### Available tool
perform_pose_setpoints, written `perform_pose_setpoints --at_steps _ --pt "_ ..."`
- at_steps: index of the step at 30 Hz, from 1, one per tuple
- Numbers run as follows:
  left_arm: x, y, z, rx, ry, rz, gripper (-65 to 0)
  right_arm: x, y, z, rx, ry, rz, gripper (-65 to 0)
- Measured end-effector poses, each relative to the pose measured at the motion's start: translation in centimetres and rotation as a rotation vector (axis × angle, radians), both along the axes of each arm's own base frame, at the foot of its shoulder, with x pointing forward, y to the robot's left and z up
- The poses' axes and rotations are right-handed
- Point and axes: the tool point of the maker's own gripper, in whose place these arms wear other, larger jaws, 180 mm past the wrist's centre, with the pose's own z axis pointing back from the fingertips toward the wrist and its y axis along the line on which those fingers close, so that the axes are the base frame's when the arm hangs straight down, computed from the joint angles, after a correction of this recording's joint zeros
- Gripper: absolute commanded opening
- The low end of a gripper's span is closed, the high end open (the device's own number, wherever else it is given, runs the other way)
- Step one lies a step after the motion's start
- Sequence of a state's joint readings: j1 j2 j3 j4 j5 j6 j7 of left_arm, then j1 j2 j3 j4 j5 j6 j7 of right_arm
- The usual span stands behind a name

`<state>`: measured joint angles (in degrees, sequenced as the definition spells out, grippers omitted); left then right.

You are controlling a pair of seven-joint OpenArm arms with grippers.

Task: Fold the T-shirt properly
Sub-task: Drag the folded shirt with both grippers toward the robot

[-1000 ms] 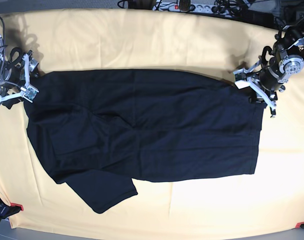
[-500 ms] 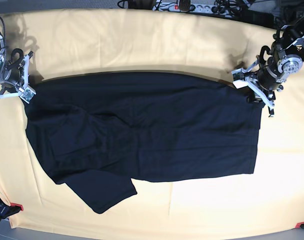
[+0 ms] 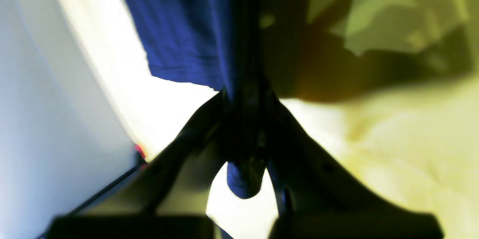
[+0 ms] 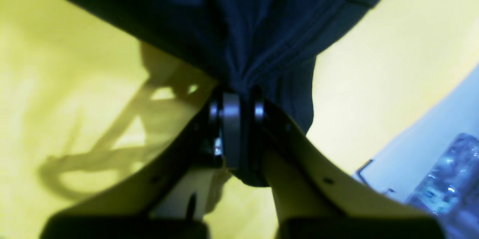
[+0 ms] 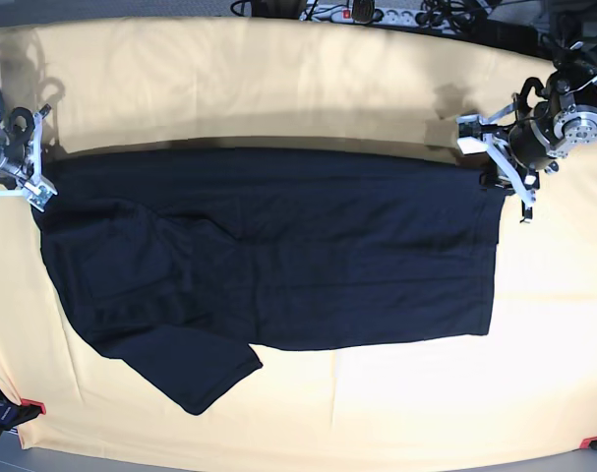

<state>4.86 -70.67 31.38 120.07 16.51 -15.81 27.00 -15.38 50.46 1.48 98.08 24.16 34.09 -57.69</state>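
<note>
The black T-shirt (image 5: pixel 278 246) lies spread across the yellow table cover, with one sleeve (image 5: pixel 195 379) sticking out at the front left. Its far edge runs straight and taut between my two grippers. My left gripper (image 5: pixel 493 172), on the right of the base view, is shut on the shirt's far right corner. The left wrist view shows the T-shirt (image 3: pixel 179 25) pinched in the left gripper (image 3: pixel 245 100). My right gripper (image 5: pixel 39 185), at the left, is shut on the far left corner. In the right wrist view the T-shirt (image 4: pixel 262 25) bunches into the right gripper (image 4: pixel 235 96).
A yellow cloth (image 5: pixel 278 79) covers the whole table. Power strips and cables (image 5: pixel 377 14) lie along the back edge. Red clips (image 5: pixel 32 406) hold the cloth at the front corners. A clear plastic object (image 4: pixel 449 179) sits off the table's side.
My right gripper has shut on the shirt's far left corner and pulled it outward to the left. The far edge has straightened and drawn taut. The left gripper lifted slightly.
</note>
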Motion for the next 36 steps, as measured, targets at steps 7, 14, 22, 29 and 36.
perform_pose_setpoints --at_steps 7,14,22,29,36 --pt "-5.1 0.0 -1.1 0.041 0.283 -0.075 -65.0 -2.4 0.1 -0.4 0.019 0.136 -0.033 -65.0" --pt "-8.5 -0.2 -0.1 0.069 0.433 -0.145 -65.0 -4.5 0.2 -0.5 0.042 0.255 -0.069 -65.0" --pt "-8.5 -0.1 -0.1 0.074 0.432 -0.145 -65.0 -5.2 -0.2 0.8 0.087 0.298 -0.119 -65.0" --pt "-8.5 -0.1 -0.1 0.071 0.435 -0.144 -65.0 -10.0 -0.1 -1.1 0.082 0.427 -0.128 -65.0" --pt "-10.4 -0.9 -0.1 0.014 0.544 -0.140 -65.0 -12.3 -0.6 -1.5 0.060 0.475 -0.147 -65.0"
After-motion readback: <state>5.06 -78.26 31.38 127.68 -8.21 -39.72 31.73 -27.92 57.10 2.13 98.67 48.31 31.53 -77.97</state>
